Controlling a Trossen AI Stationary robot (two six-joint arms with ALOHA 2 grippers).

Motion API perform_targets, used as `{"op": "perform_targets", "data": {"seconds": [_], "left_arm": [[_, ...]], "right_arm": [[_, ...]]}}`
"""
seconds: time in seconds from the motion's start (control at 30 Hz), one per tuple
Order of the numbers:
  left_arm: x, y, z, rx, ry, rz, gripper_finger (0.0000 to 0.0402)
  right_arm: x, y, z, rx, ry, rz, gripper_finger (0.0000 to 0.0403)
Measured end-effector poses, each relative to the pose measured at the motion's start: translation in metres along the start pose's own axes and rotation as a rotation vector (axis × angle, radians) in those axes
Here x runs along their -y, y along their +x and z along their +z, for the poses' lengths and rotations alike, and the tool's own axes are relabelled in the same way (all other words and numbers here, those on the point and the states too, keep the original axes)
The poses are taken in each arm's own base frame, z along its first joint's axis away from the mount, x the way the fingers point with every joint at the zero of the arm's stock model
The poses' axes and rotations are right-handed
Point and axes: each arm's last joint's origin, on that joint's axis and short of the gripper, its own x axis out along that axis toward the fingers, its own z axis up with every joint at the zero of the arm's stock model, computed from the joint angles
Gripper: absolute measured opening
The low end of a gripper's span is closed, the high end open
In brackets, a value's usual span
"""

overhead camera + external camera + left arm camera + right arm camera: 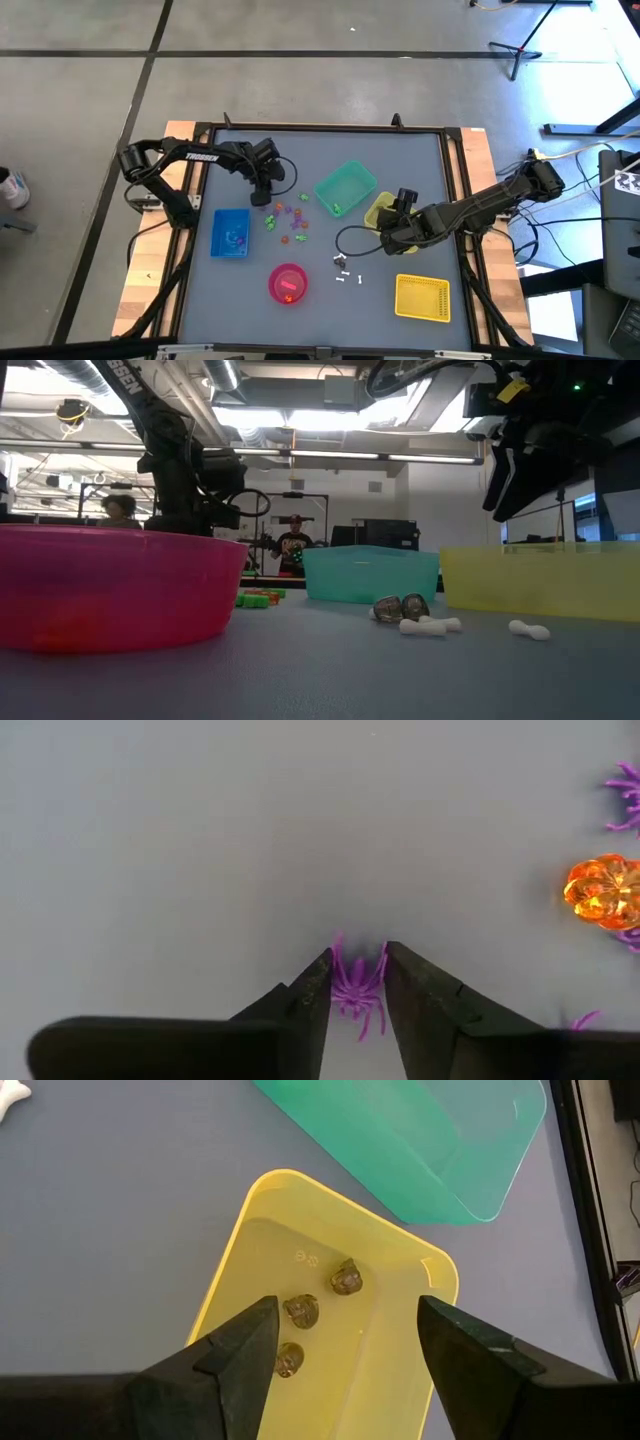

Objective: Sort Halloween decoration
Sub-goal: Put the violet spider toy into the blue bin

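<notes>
While left pincer (358,982) closes around spiky purple spider (356,988), right pincer (348,1335) gapes.

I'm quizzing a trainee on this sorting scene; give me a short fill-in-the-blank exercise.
1. The left tool is closing around a ____ spider.
2. The right tool hangs open over the ____ bin.
3. That bin holds ____ dark trinkets.
4. The round bowl is ____.

Missing: purple; yellow; three; pink
</notes>
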Motion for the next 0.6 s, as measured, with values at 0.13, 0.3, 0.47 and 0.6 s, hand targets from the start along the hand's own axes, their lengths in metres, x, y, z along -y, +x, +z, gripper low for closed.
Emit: {"op": "perform_targets", "data": {"seconds": [0.13,0.3,0.47,0.6], "left_arm": [[0.0,-0.0001,-0.0001,-0.001,0.0,0.001,0.0073],[0.0002,-0.0007,-0.0003,0.0,0.0,0.001,0.0063],[0.0002,-0.0009,-0.0004,0.0,0.0,0.001,0.0049],[0.0002,-0.0009,-0.0004,0.0,0.0,0.001,0.0037]], "right_arm": [[0.0,0.0,0.0,0.0,0.0,0.0,0.0237],[0.0,0.0,0.0,0.0,0.0,0.0,0.0237],[0.0,0.0,0.0,0.0,0.0,0.0,0.0237],[0.0,0.0,0.0,0.0,0.0,0.0,0.0237]]}}
